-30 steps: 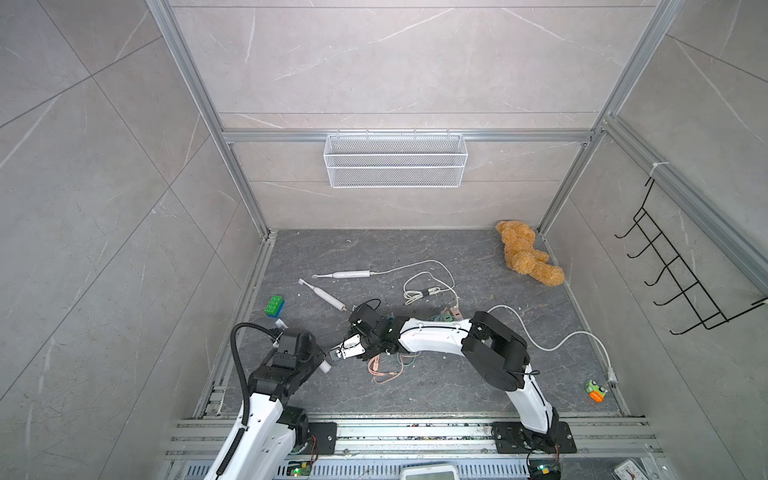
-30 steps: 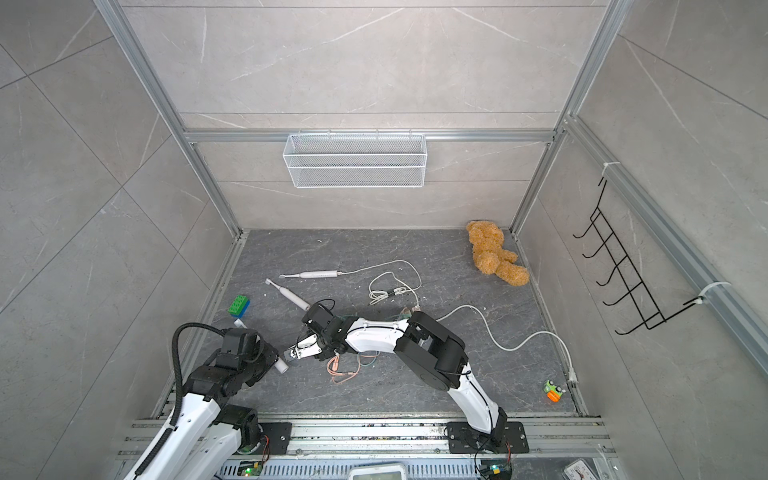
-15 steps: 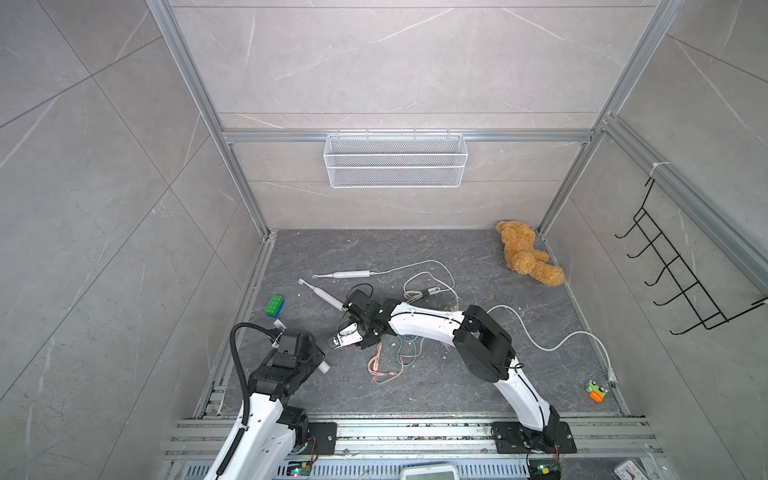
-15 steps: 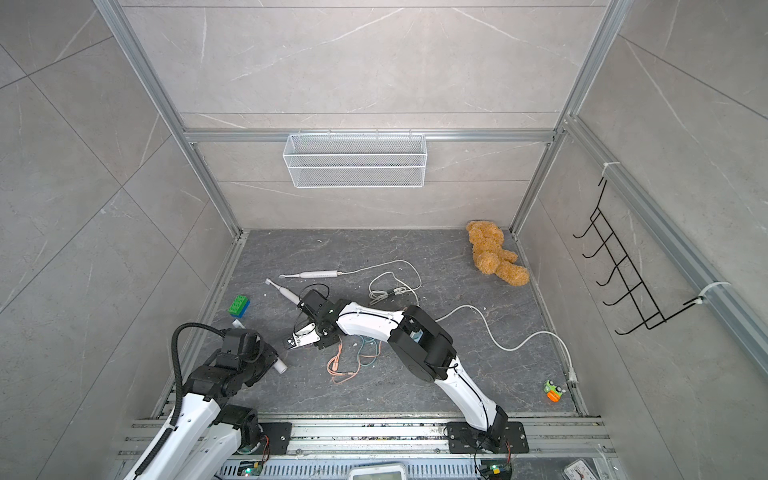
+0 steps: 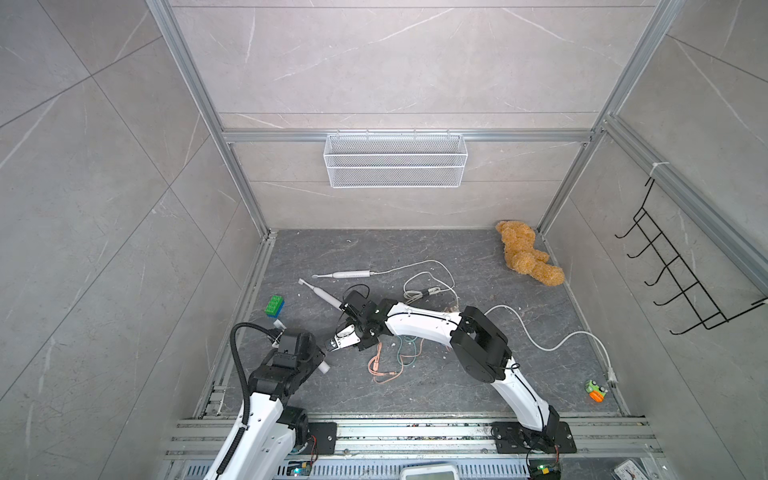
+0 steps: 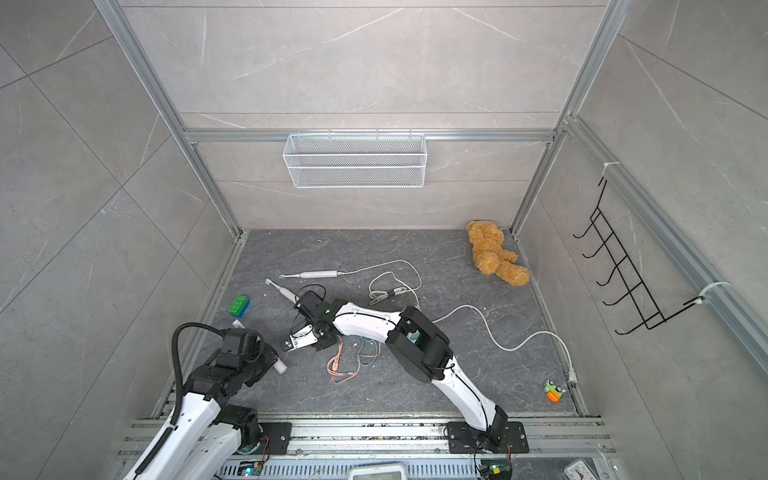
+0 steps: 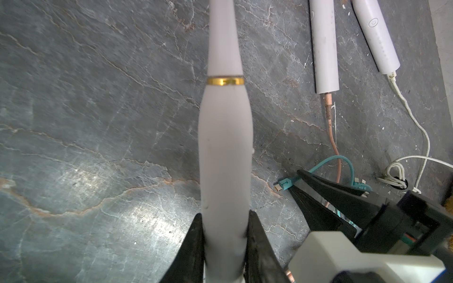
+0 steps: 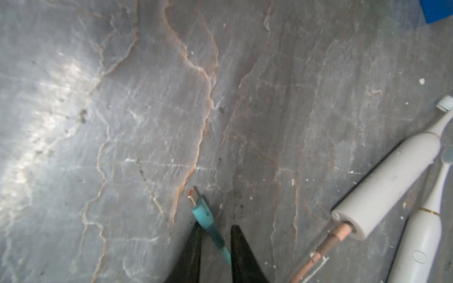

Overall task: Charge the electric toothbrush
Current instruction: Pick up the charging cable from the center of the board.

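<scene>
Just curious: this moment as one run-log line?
left gripper: holds white electric toothbrush | right gripper: astride teal USB-C cable, grip unclear

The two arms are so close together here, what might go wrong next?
The teal plug lies slanted between the right gripper's fingers, so it may twist or slip when pushed. Its cable joins a loose tangle with the pink cable and might snag. The left gripper, clamping the toothbrush, is near; they might bump.

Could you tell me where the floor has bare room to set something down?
Bare: the back strip behind the corded toothbrush; the right side, between teddy and white cable. Crowded: around the right gripper, among cables.
</scene>
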